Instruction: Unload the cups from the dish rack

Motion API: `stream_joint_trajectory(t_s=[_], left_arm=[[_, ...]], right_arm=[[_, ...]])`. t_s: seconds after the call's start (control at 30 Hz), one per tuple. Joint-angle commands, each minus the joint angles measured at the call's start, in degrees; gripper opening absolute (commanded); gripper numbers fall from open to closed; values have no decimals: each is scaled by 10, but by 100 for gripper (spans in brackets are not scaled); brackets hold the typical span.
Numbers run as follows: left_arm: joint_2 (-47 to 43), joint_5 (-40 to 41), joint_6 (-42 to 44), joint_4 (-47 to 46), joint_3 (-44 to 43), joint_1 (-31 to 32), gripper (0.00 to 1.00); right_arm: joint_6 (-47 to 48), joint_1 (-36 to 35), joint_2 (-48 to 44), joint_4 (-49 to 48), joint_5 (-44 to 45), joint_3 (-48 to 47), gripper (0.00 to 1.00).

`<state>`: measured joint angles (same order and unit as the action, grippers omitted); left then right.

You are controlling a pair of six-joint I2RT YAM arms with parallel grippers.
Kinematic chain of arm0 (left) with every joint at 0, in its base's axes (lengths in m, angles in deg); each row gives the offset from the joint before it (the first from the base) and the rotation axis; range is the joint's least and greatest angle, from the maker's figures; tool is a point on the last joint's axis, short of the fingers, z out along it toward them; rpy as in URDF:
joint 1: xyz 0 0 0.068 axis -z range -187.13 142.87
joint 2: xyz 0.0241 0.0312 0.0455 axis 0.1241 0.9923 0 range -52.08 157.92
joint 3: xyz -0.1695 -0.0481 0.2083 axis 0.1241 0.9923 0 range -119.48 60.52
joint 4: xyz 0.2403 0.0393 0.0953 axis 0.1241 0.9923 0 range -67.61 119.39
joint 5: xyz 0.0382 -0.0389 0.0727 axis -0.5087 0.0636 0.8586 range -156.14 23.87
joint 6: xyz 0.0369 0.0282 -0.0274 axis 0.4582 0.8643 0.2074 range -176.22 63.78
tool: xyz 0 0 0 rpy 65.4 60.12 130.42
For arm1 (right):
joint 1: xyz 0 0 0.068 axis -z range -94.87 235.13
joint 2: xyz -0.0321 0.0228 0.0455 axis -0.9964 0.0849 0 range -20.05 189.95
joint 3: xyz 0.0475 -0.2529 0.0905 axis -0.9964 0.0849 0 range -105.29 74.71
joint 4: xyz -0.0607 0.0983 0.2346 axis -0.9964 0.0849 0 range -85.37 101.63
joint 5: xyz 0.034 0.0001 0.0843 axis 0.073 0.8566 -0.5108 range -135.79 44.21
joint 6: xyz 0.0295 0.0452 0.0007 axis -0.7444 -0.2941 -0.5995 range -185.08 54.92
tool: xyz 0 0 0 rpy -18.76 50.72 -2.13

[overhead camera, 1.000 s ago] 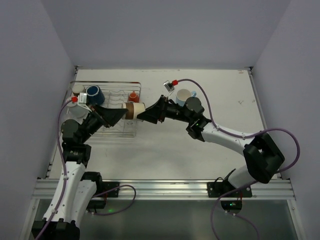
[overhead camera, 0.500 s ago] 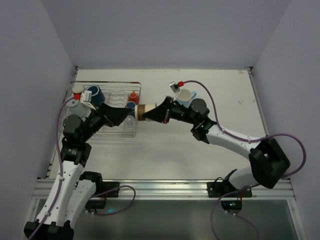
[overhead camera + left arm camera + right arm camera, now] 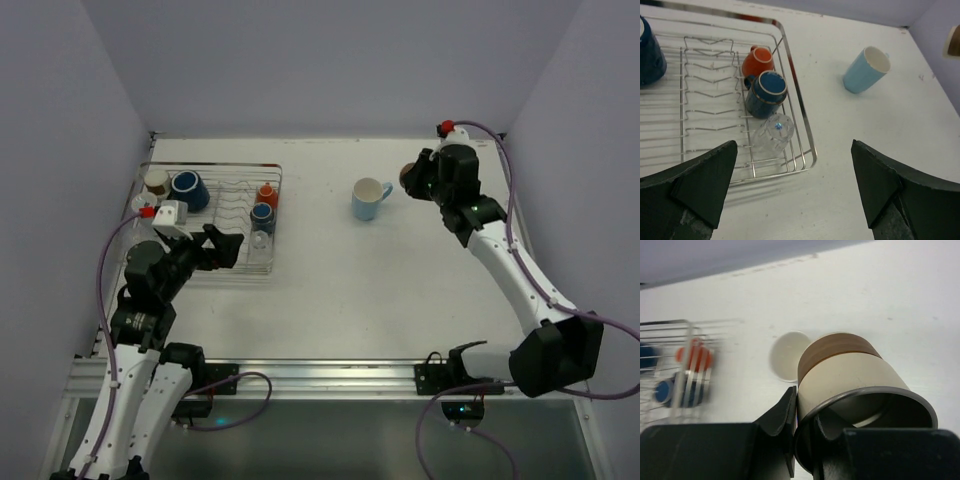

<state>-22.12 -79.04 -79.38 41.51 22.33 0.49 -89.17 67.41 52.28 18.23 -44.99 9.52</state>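
Two arms are working well apart, with one cup being held away from the dish rack [image 3: 215, 164].
Right gripper [image 3: 418, 178] is pinching the wall of a cream and brown tumbler [image 3: 845, 375] between its fingers at the table's [image 3: 330, 290] two o'clock, near a light blue mug [image 3: 371, 199] sitting on the table. Left gripper [image 3: 226, 248] is hovering, fingers spread wide, over the rack's five o'clock corner. Orange mug [image 3: 757, 61], dark blue mug [image 3: 766, 92] and clear glass [image 3: 774, 131] are lying in the rack, at the table's ten o'clock.
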Motion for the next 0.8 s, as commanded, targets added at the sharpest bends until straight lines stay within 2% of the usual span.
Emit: stream_joint_trajectory(t_s=[0.0, 0.13, 0.37, 0.7, 0.73, 0.77], left_arm=[[-16, 27, 46, 27, 22, 12, 100], [-23, 33, 49, 23, 27, 20, 100], [-23, 33, 49, 17, 31, 33, 100], [-13, 31, 49, 16, 33, 34, 100], [-12, 32, 49, 15, 33, 34, 100], [-12, 34, 48, 15, 33, 34, 100]], right_arm=[[85, 35, 72, 123, 104, -59, 0], [112, 58, 200, 165, 118, -139, 0], [106, 65, 321, 165, 52, -193, 0], [98, 65, 386, 157, 9, -210, 5], [97, 63, 394, 159, 10, -215, 6], [96, 64, 397, 162, 11, -216, 14]])
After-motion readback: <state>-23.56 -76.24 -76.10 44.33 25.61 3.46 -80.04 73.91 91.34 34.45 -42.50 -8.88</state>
